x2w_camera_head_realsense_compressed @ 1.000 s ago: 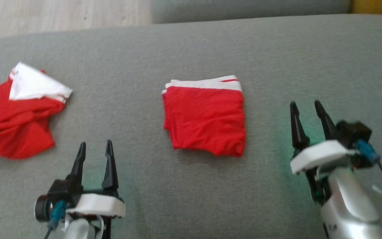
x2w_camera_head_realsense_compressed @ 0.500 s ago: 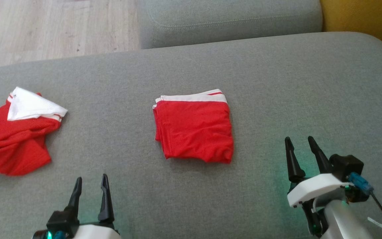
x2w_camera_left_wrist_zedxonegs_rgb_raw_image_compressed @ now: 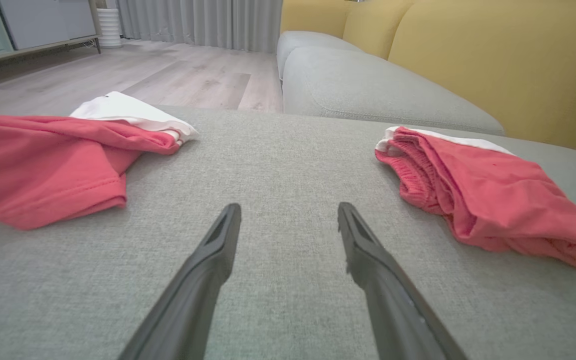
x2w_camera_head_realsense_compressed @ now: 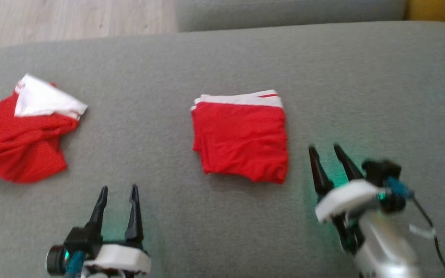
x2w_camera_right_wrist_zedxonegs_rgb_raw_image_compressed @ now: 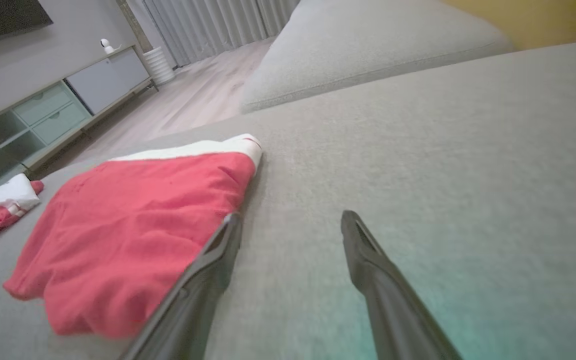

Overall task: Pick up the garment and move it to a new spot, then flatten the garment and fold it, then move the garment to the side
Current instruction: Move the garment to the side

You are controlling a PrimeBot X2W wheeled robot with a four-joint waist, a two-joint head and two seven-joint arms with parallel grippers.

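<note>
A folded red garment (x2w_camera_head_realsense_compressed: 242,139) with a white band along its far edge lies flat in the middle of the grey cushion (x2w_camera_head_realsense_compressed: 361,77). It appears at the right of the left wrist view (x2w_camera_left_wrist_zedxonegs_rgb_raw_image_compressed: 488,200) and at the left of the right wrist view (x2w_camera_right_wrist_zedxonegs_rgb_raw_image_compressed: 133,225). A second red and white garment (x2w_camera_head_realsense_compressed: 21,131) lies crumpled at the far left (x2w_camera_left_wrist_zedxonegs_rgb_raw_image_compressed: 43,160). My left gripper (x2w_camera_head_realsense_compressed: 118,191) hovers open over bare cushion between the two garments (x2w_camera_left_wrist_zedxonegs_rgb_raw_image_compressed: 289,207). My right gripper (x2w_camera_head_realsense_compressed: 323,148) is open just right of the folded garment, its left finger by the cloth's edge (x2w_camera_right_wrist_zedxonegs_rgb_raw_image_compressed: 291,216).
Another grey cushion (x2w_camera_head_realsense_compressed: 284,13) adjoins the far edge, with wooden floor (x2w_camera_head_realsense_compressed: 72,15) beyond on the left. A yellow backrest (x2w_camera_left_wrist_zedxonegs_rgb_raw_image_compressed: 493,60) rises on the right side. A low cabinet (x2w_camera_right_wrist_zedxonegs_rgb_raw_image_compressed: 68,100) stands across the room.
The head camera has shifted up and back down. My right gripper has come leftwards, closer to the folded garment's right edge. Both garments lie as before.
</note>
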